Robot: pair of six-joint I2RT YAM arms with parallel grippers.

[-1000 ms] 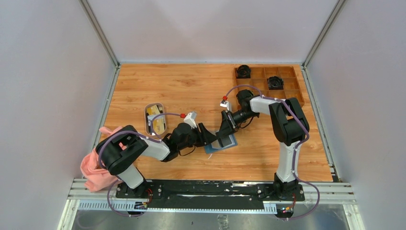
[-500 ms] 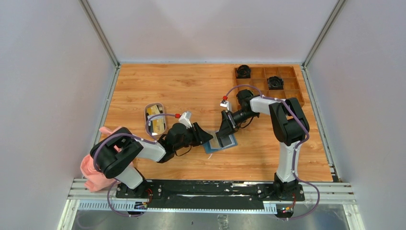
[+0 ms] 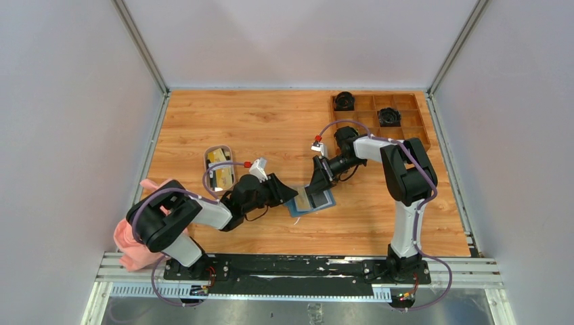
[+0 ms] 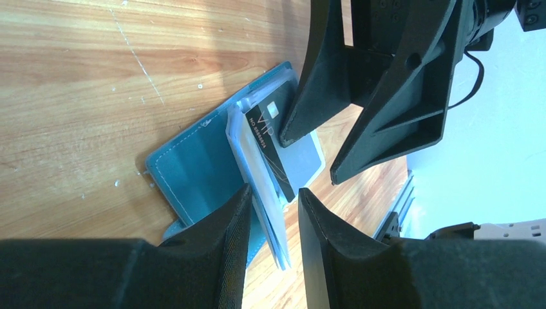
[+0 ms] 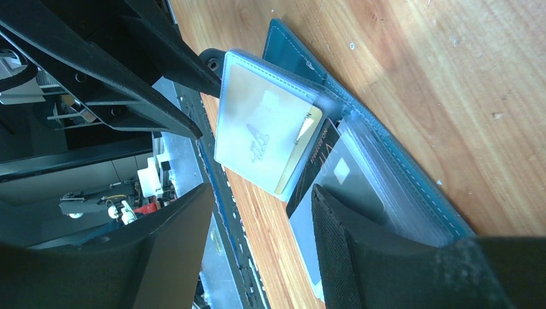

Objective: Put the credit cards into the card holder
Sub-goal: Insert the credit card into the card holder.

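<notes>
Near the middle of the wooden surface (image 3: pixel 271 122) the card holder (image 3: pixel 325 202) lies open, teal cover down, with both arms meeting over it. Its clear leaves (image 4: pixel 254 161) stand up from the spine; one raised leaf (image 5: pixel 257 129) carries a yellowish card (image 5: pixel 304 147) that looks pale through its frosted pocket. Beside it a black card (image 4: pixel 264 138) printed "VIP" sits partly tucked into a pocket, the covered part looking grey.

Left of the holder, a small oval dish (image 3: pixel 206 166) holds more credit cards (image 3: pixel 222 177), yellow among them. At the far right corner a brown compartment tray (image 3: pixel 423 128) has a black round item (image 3: pixel 344 101) in one cell and another (image 3: pixel 388 116) in a second cell. A pink cloth (image 3: pixel 132 237) hangs by the left arm's base.

The left gripper (image 4: pixel 273 206) has its fingers slightly apart, the upright leaves running into the gap without a clear pinch. The right gripper (image 5: pixel 257 225) is spread wide and holds nothing, one finger (image 4: pixel 302 109) resting its tip on the black card
</notes>
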